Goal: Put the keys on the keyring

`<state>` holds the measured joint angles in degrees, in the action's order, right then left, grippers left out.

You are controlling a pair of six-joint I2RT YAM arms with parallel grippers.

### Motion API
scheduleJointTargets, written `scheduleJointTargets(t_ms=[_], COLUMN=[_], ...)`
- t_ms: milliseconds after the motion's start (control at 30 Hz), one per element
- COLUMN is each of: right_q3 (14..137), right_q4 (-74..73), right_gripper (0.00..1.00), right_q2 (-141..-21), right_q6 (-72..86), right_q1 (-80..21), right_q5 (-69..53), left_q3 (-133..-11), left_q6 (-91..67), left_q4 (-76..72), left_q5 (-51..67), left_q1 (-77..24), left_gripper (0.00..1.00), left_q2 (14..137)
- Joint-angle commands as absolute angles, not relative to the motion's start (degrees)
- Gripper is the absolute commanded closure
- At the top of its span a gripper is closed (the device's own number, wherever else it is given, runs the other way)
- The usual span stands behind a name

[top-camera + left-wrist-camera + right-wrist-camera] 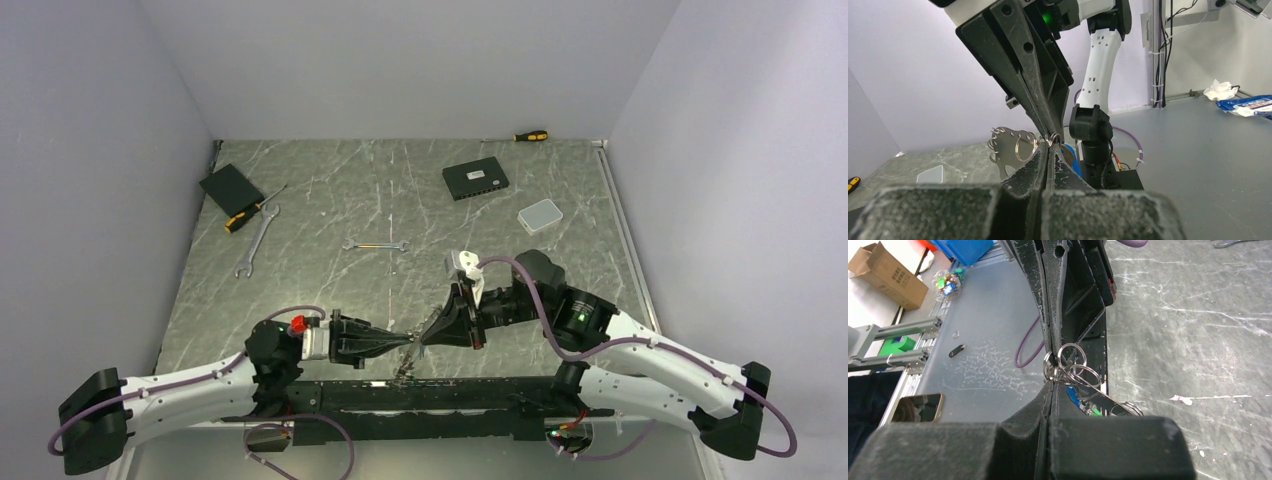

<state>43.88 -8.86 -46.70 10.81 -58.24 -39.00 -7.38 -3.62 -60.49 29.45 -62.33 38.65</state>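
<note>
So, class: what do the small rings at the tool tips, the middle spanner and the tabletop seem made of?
Small rings: metal, probably steel; thin silvery wire with bright glints. Middle spanner: likely steel; pale silver sheen. Tabletop: looks like dark grey marble, white-veined; possibly printed laminate.

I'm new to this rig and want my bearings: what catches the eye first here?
The left gripper and right gripper meet tip to tip near the front edge of the marbled table. Both are shut, apparently pinching one bunch of silver rings and keys between them. Farther back lie a long spanner at the left and a short spanner nearer the middle.
</note>
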Motion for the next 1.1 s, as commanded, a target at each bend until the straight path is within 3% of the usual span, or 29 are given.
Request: scheduleJointTargets(t_ms=[0, 700, 1067], right_q3=[47.49, 49.84, 52.11], right_q4=[-9.44, -11.64, -14.77], right_gripper=[1.00, 1.00, 1.00], right_q2=[-45.38, -45.82, -48.08], right_q6=[9.94, 10.20, 8.91], right_q1=[-58.37, -58.40, -58.36], right_q5=[-40.55, -41.32, -41.59], left_q3=[-9.62, -12.69, -21.57], left_q6=[-1.43, 2.61, 12.59], left_q4=[-58.94, -50.52, -29.74], left_q5=[28.25, 30.22, 33.38], left_q1=[-62.31, -62.31, -62.31], left_gripper=[1.00, 1.00, 1.00], left_q2=[37.72, 37.80, 40.17])
